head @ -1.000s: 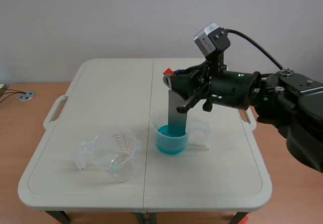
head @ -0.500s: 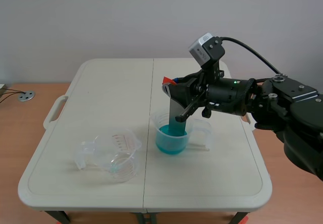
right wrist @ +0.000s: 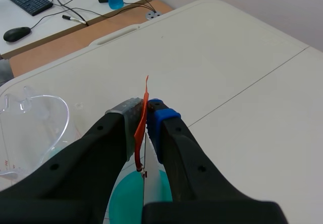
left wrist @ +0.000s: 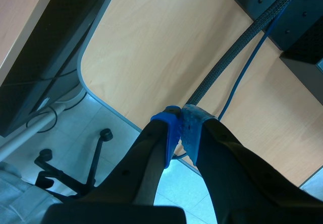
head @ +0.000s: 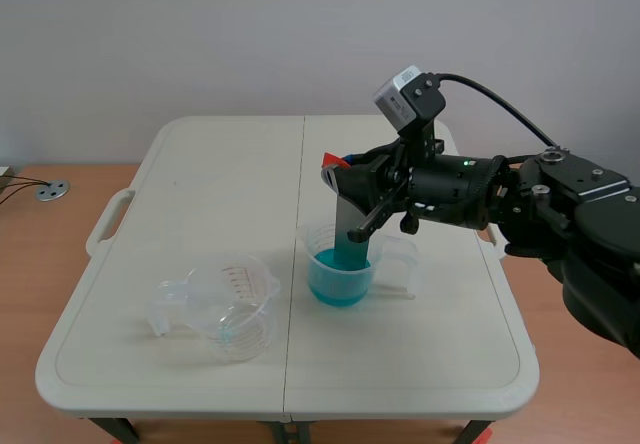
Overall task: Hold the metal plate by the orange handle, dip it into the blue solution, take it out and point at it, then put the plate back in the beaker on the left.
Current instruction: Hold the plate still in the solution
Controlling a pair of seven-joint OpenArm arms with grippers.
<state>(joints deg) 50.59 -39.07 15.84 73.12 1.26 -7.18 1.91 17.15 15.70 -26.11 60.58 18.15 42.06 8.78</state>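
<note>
While hanging at the frame's centre, right gripper: fingers pinching the orange handle, arm entering from the right.
Metal plate: upright below the handle, lower end dipped in the blue solution.
Right beaker: centre of frame, on the white table.
Left beaker: lower left of centre, clear, apart from the other.
Left gripper: fingers pressed together, above a wooden desk.

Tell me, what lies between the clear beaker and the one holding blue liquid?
Nothing: the scene view shows bare tabletop between the clear beaker and the blue-solution beaker, crossed only by the table's seam.
</note>
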